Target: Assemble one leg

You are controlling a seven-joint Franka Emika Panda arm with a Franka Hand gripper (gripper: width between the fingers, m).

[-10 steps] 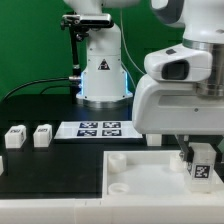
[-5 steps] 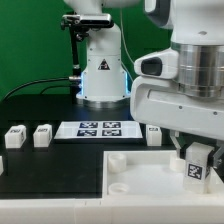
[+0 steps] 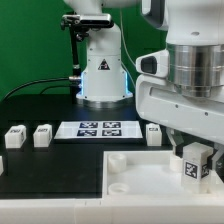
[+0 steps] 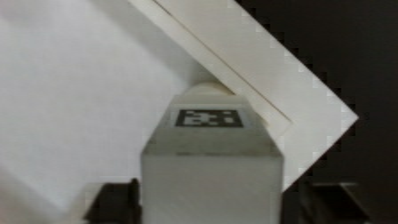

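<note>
My gripper [image 3: 194, 158] is letting go of a white leg [image 3: 193, 165] with a black-and-white tag on its face, the leg standing in a corner socket of the large flat white board [image 3: 140, 180] at the exterior view's right. In the wrist view the leg [image 4: 212, 150] fills the space between my fingers [image 4: 121, 200], its tagged end pointing toward the board's edge [image 4: 267, 75]. Three more legs stand on the black table: two at the exterior view's left [image 3: 14, 136] [image 3: 42, 134] and one [image 3: 153, 133] by the marker board.
The marker board [image 3: 98, 128] lies in the middle of the black table. The robot's white base [image 3: 103, 75] stands behind it. A round corner socket [image 3: 117, 158] shows on the board's near-left corner.
My gripper with the leg has shifted slightly toward the exterior view's left and turned a lot over the last second. The other legs have not moved.
</note>
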